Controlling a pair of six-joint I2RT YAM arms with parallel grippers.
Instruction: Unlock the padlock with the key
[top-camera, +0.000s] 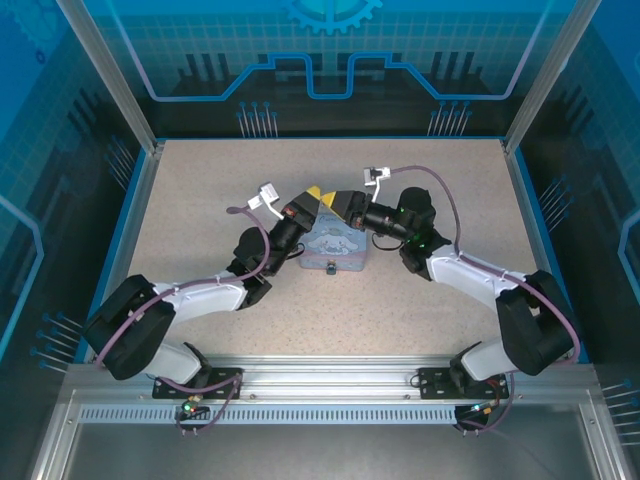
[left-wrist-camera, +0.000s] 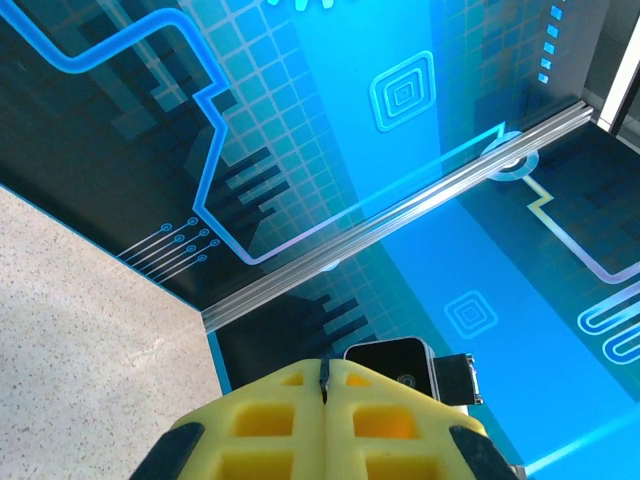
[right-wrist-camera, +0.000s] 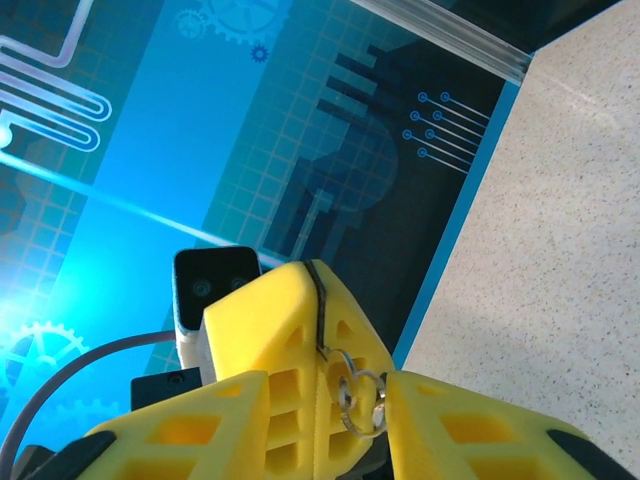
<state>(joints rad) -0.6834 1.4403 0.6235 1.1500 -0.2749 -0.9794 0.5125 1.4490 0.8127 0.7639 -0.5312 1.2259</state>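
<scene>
Meeting tip to tip above the pale cartoon tin (top-camera: 335, 250) at mid-desk (top-camera: 200, 200), the left gripper (top-camera: 314, 193) and right gripper (top-camera: 338, 199) crowd together. The left jaws are clenched on the key (right-wrist-camera: 357, 398), its wire ring dangling at their tip. The right jaws stand apart either side of that tip; whether they pinch the ring cannot be told.
</scene>
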